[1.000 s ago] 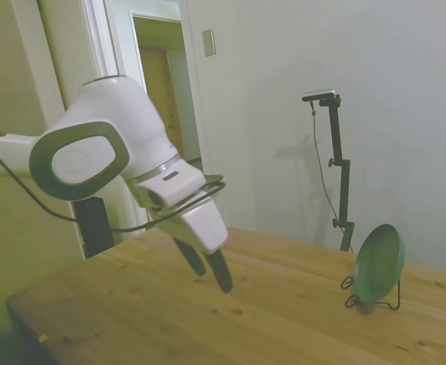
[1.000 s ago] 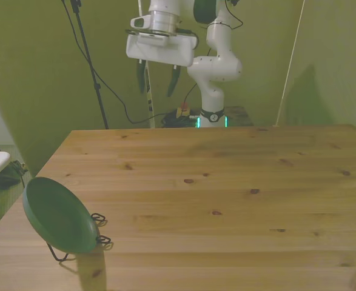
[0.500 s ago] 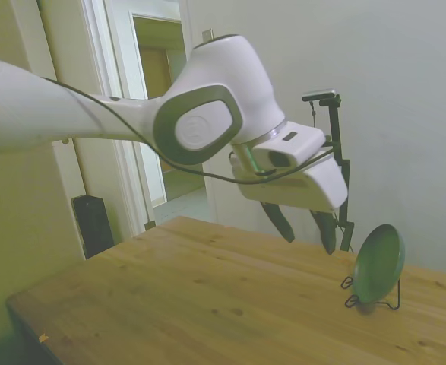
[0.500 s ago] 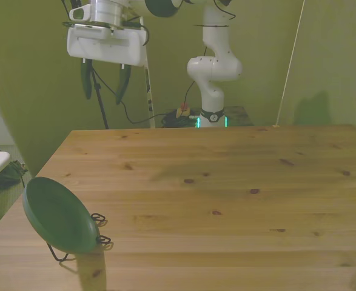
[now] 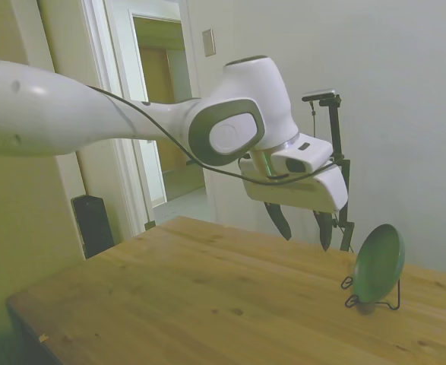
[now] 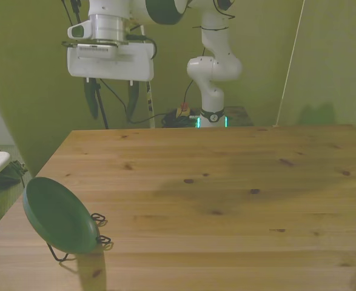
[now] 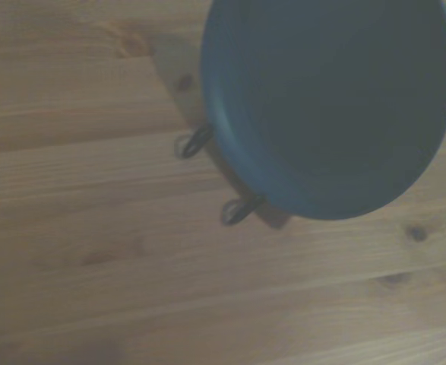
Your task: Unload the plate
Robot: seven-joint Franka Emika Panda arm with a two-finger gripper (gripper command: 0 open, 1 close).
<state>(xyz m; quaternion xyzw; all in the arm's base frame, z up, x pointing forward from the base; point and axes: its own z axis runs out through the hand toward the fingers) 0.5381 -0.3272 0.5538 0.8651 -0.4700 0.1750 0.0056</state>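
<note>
Jaws (image 5: 305, 226) (image 6: 112, 102) stand wide apart, both dark fingers pointing down, nothing between them. They hang in the air well above the worktop (image 5: 207, 296) (image 6: 214, 200) (image 7: 78, 228), clear of every object. White gripper body sits level above the fingers; a black cable loops along the arm to the wrist.

Landmark: the plate (image 5: 378, 263) (image 6: 57, 214) (image 7: 329, 99). Round, plain dark green, shallow raised rim. It stands nearly on edge, leaning back in a thin black wire stand (image 5: 371, 301) (image 6: 80, 242) (image 7: 215, 175) near the worktop's corner. In the side view the jaws hang above the plate and a little to the arm's side of it, not touching. In the front view the jaws are higher than the plate and farther back, slightly toward the front view's right of it.

Wrist view: the plate's hollow face is turned toward the camera, slightly blurred; two small wire loops of the stand stick out from under its rim and lie on the wood.

Worktop is pale knotty wooden planks. Around the plate and stand I see only bare wood. Behind the worktop, in the side view, a doorway (image 5: 162, 114) stands open in a light wall.
</note>
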